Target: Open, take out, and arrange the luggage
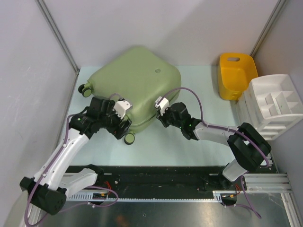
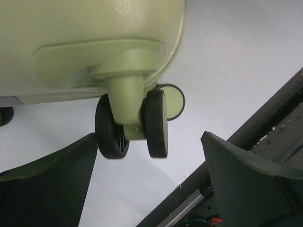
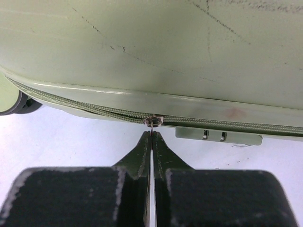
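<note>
The pale sage-green luggage point(image 1: 135, 87) lies flat and zipped closed at the table's back left, with its wheels toward the left and front. My left gripper point(image 1: 121, 126) stands open at the front corner, its fingers either side of and just below the double wheel point(image 2: 132, 125), not touching it. My right gripper point(image 1: 160, 119) is at the near side of the luggage point(image 3: 151, 47), shut on the small metal zipper pull point(image 3: 152, 122) of the closed zip. A green lock block point(image 3: 218, 135) sits just right of the pull.
A yellow plastic tub point(image 1: 236, 74) stands at the back right, with a white divided organizer tray point(image 1: 274, 101) beside it at the right edge. A black rail point(image 1: 165, 177) runs along the near table edge. Grey walls close in the left and back.
</note>
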Available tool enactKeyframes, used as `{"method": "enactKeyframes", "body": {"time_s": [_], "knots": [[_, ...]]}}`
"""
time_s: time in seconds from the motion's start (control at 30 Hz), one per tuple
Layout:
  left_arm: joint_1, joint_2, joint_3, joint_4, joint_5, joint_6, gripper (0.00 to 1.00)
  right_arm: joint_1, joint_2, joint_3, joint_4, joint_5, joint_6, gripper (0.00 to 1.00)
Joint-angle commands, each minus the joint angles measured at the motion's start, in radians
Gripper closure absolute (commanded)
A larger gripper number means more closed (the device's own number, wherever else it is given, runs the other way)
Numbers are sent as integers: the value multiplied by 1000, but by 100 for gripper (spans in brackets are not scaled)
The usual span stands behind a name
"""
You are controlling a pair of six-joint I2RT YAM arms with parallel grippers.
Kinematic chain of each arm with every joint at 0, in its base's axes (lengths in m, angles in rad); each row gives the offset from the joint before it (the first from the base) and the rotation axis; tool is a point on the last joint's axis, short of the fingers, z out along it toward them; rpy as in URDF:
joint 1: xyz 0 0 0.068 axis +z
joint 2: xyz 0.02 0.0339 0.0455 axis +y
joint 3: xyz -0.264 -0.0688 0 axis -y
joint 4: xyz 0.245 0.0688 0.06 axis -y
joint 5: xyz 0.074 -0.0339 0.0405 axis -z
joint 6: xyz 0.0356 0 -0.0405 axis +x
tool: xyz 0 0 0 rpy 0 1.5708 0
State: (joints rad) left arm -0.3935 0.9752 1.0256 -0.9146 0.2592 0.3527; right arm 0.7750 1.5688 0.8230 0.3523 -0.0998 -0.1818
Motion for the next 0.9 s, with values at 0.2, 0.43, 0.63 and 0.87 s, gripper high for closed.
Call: {"method": "enactKeyframes", "body": {"time_s": [0.2, 0.43, 0.63, 0.87], "knots": [[-71, 85, 28, 57, -86, 35, 33, 23, 42, 27, 172, 90, 19, 100], [-70, 60, -1, 68, -71, 29, 41, 35, 85, 24, 231, 117, 15, 80], [-71, 59, -10, 77, -66, 28, 44, 52, 102, 22, 257, 121, -7, 89], [-59, 54, -41, 80, -146, 61, 100, 18, 63, 19, 191, 138, 1, 100]]}}
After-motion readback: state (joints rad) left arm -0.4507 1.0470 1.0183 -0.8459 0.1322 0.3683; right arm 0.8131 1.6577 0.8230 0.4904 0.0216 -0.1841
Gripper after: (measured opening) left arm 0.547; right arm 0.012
